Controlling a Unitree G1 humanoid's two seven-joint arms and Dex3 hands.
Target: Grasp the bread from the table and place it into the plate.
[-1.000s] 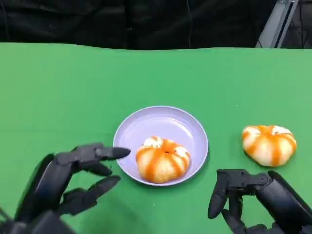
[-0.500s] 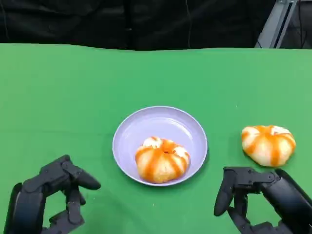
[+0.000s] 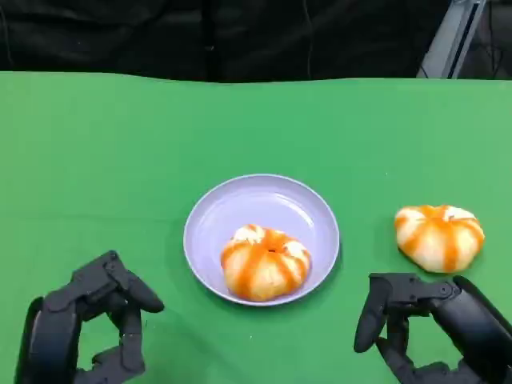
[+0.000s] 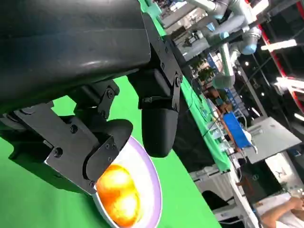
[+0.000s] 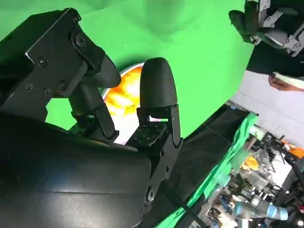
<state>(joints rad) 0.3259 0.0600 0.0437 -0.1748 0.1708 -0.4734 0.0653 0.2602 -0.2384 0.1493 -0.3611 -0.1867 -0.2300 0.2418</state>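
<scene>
A lilac plate (image 3: 264, 200) lies mid-table, with one orange-striped bread (image 3: 265, 262) lying in its near half. A second bread (image 3: 439, 236) of the same kind sits on the green cloth to the right of the plate. My left hand (image 3: 90, 324) hovers near the front edge, left of the plate, fingers curled in with nothing in them. My right hand (image 3: 436, 324) is just in front of the second bread, apart from it, fingers likewise curled and empty. Past the left hand's fingers (image 4: 157, 128) the left wrist view catches the plated bread (image 4: 116, 197); the right wrist view shows it (image 5: 122, 97) too.
The green cloth (image 3: 120, 160) covers the whole table up to a dark backdrop at the far edge. In the wrist views, lab equipment and a person's hand (image 5: 284, 83) show beyond the table.
My left hand has drawn back from the plate's left rim toward the front edge and its outstretched fingers have curled in. The right hand and both breads have stayed put.
</scene>
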